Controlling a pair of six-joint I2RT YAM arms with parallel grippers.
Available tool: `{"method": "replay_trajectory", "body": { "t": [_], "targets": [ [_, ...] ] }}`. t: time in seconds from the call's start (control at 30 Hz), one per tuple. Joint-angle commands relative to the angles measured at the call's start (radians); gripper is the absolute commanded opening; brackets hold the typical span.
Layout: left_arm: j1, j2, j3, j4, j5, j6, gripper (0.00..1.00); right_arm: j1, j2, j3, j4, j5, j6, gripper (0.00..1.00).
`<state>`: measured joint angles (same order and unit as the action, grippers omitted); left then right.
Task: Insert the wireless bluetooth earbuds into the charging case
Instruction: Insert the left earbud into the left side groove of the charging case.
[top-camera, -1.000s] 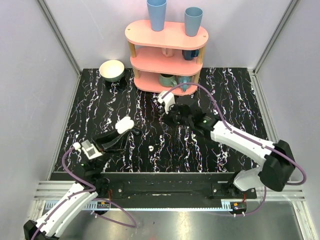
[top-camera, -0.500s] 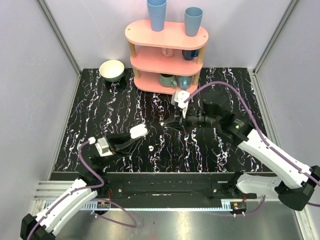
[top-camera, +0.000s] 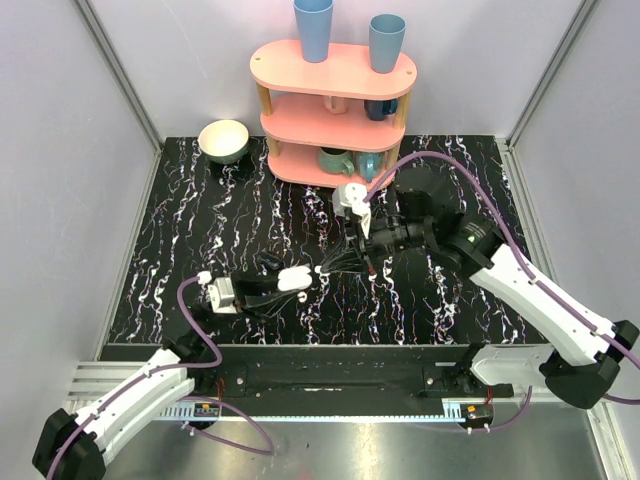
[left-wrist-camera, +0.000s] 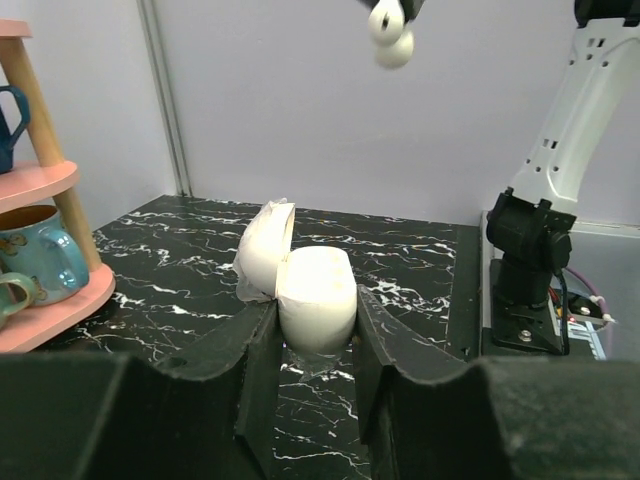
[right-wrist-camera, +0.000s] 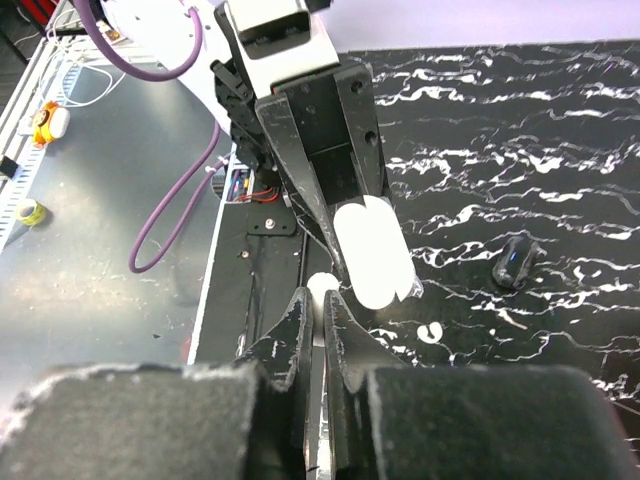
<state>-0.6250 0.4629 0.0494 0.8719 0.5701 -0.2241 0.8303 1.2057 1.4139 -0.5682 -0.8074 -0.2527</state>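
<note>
Seen from above, the left gripper (top-camera: 284, 284) clamps the small white oval plastic charging case (top-camera: 296, 278), its long axis across the black marbled table (top-camera: 200, 230). The right gripper (top-camera: 332, 266) hangs just beside it, on its right. In the left wrist view the case is open with its lid (left-wrist-camera: 266, 250) tipped back, and 1 glossy white earbud (left-wrist-camera: 393, 45) sits above it, slightly right. In the right wrist view the fingers pinch that bud just short of the case. No writing is legible.

This was a robotics lab test cell. Plain pale panel walls (top-camera: 60, 150) in aluminium framing (top-camera: 120, 75) boxed in a black marbled tabletop (top-camera: 200, 220). A white left arm (top-camera: 130, 400) and right arm (top-camera: 540, 300), trailing purple cables (top-camera: 440, 165), were mounted by a slotted aluminium rail (top-camera: 100, 385). A pink shelf (top-camera: 335, 110) held cups.
</note>
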Motion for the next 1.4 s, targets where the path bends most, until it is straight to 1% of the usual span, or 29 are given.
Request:
{"method": "replay_trajectory", "body": {
  "t": [0.0, 0.33, 0.87, 1.03, 1.37],
  "targets": [
    [-0.002, 0.022, -0.010, 0.107, 0.068, -0.018, 0.00, 0.001, 0.031, 0.033, -0.035, -0.051, 0.010, 0.04],
    [-0.002, 0.094, -0.010, 0.174, 0.103, -0.034, 0.00, 0.003, 0.068, 0.028, -0.010, -0.096, 0.023, 0.03],
    [-0.004, 0.264, 0.004, 0.375, 0.119, -0.098, 0.00, 0.010, 0.137, -0.018, 0.082, -0.125, 0.058, 0.04],
    [-0.005, 0.278, 0.004, 0.407, 0.114, -0.103, 0.00, 0.020, 0.167, -0.020, 0.083, -0.127, 0.070, 0.04],
    [-0.007, 0.266, 0.001, 0.415, 0.103, -0.110, 0.00, 0.046, 0.212, -0.004, 0.083, -0.115, 0.073, 0.04]
  ]
}}
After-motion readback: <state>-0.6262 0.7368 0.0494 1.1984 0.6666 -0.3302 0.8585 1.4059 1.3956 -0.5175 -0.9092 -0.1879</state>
